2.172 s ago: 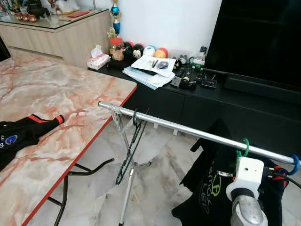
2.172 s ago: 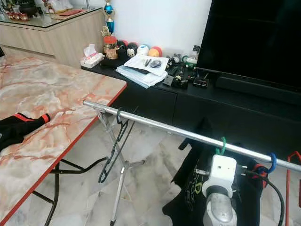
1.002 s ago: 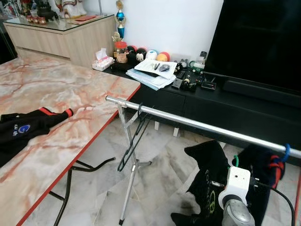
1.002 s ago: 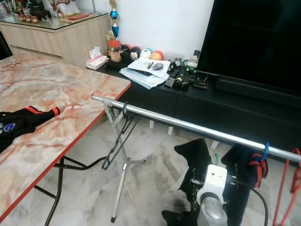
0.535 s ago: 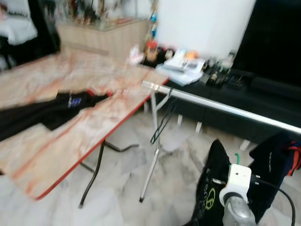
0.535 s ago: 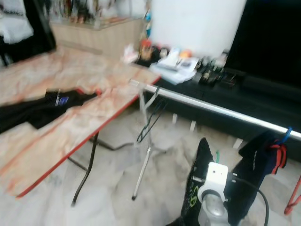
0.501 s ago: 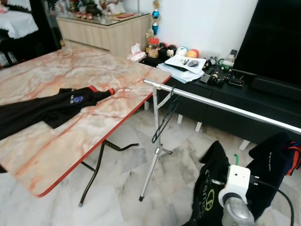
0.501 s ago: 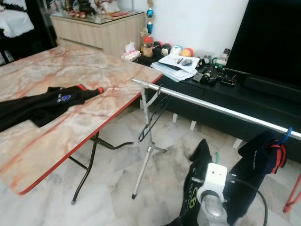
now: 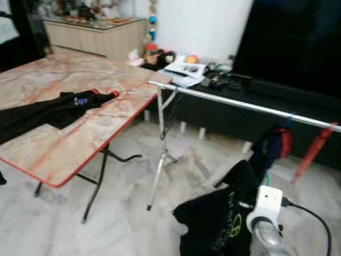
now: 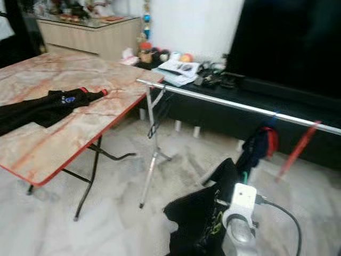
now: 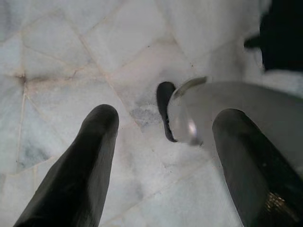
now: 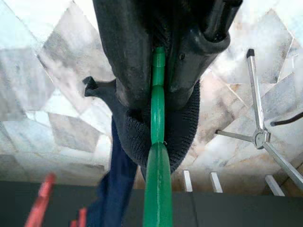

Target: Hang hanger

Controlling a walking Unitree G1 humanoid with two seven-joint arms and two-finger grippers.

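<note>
Backed well off since two seconds ago, the robot now carries the green hanger (image 12: 157,156), black shirt (image 9: 218,213) draped on it, pinched in the right gripper (image 12: 161,71), away from the rail (image 9: 240,104). Left gripper (image 11: 161,127) hangs spread, idle. Next: return and hook it.

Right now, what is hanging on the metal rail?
On the metal rail: a dark hanger near its left end, a dark garment with red trim on a blue hook and a red hanger toward the right. The garment covers its own hanger.
</note>
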